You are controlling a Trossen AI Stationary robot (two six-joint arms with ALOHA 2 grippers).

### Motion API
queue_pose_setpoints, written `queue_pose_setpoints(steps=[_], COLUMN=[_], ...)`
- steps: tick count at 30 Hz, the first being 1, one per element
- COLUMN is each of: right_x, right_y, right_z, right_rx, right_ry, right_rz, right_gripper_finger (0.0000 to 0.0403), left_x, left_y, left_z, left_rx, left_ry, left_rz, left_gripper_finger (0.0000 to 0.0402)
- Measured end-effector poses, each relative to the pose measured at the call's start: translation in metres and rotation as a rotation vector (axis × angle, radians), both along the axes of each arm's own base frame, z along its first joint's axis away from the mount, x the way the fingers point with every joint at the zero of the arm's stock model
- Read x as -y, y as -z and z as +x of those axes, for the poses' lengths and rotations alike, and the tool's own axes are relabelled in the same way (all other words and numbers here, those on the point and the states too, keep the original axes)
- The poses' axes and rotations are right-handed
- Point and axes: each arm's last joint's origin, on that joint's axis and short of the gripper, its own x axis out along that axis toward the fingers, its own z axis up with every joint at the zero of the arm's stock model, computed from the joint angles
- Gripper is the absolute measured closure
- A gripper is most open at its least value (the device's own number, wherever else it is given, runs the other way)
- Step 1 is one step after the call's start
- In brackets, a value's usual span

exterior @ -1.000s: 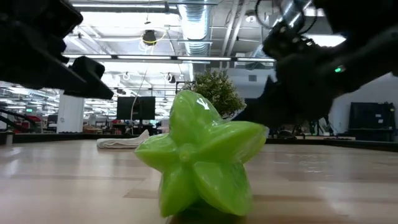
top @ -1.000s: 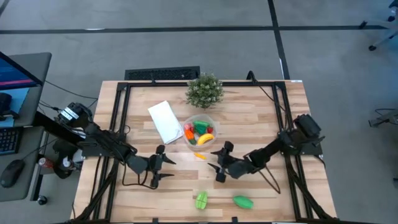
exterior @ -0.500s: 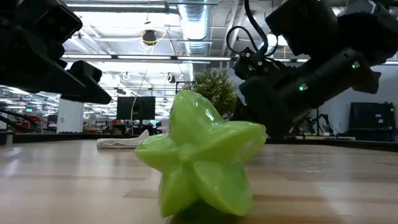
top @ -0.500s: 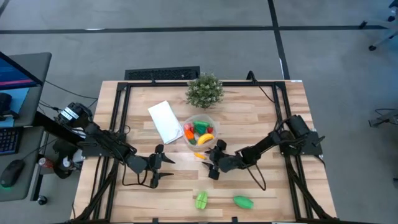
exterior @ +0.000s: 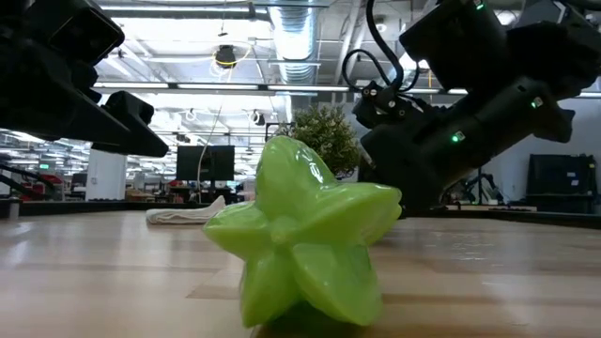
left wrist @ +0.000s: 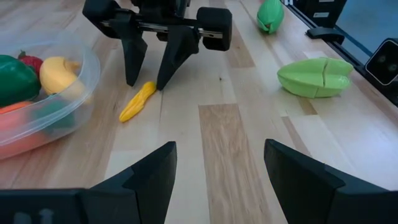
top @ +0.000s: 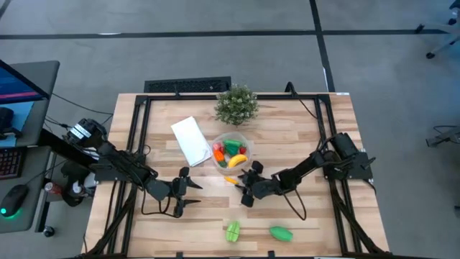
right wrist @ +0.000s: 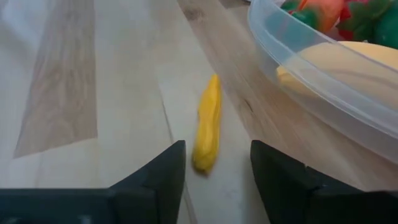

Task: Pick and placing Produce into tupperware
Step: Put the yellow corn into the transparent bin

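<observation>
Right claw [top: 246,188] part open, straddling the small yellow piece [right wrist: 208,123] on the tabletop [top: 302,137], just at 6 o'clock of the tupperware [top: 230,152]. Piece's long axis points out from the claw, between its fingers. Left claw [top: 181,193] open, idle at 9 o'clock, farther off.

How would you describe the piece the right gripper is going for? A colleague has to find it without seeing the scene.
Start at the tupperware in the table's middle, below the plant. On the bare wood just outside its rim lies a small yellow piece, between the fingers of the open right gripper. It is slim and yellow-orange; the other loose pieces are green and lie near the table's front edge.
</observation>
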Motion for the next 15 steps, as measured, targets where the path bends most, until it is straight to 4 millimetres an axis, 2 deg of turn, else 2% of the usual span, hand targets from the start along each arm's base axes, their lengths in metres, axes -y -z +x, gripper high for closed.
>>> queue_pose_setpoints(steps=[15], right_x=[0.0016], right_y=[0.0001], right_z=[0.0005], right_rx=[0.000], right_ry=[0.004], right_rz=[0.000], right_gripper_finger=[0.0307], left_x=[-0.0001], left_y=[0.0000], left_z=[0.0000], left_rx=[0.000], left_ry=[-0.001], left_rz=[0.000], left_gripper_finger=[0.0168])
